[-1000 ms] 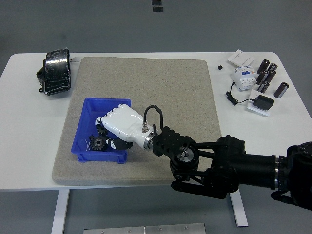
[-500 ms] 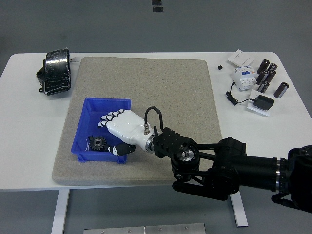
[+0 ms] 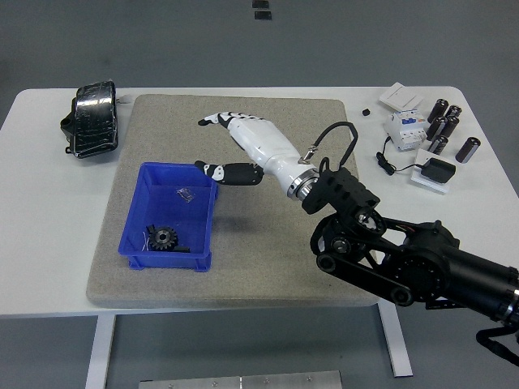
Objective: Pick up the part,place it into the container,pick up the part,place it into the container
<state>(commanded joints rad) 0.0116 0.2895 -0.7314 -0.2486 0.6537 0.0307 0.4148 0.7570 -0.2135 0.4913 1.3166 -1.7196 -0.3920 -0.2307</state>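
Observation:
A blue bin stands on the left part of the grey mat. A black toothed gear lies in the bin's near end, and a small thin scrap lies nearer its far end. My right hand, white on a black arm, hovers above the mat just past the bin's far right corner. Its fingers are stretched out to the left, the thumb hangs below them, and it holds nothing. The left hand is out of view.
A black wrapped bundle lies at the table's far left. At the far right are several dark cylinders, a white breaker, a black adapter with a cord and white cards. The table's near edge runs just below the mat.
The right hand has risen out of the blue bin and swung back and to the right, fingers now spread. The gear stays in the bin.

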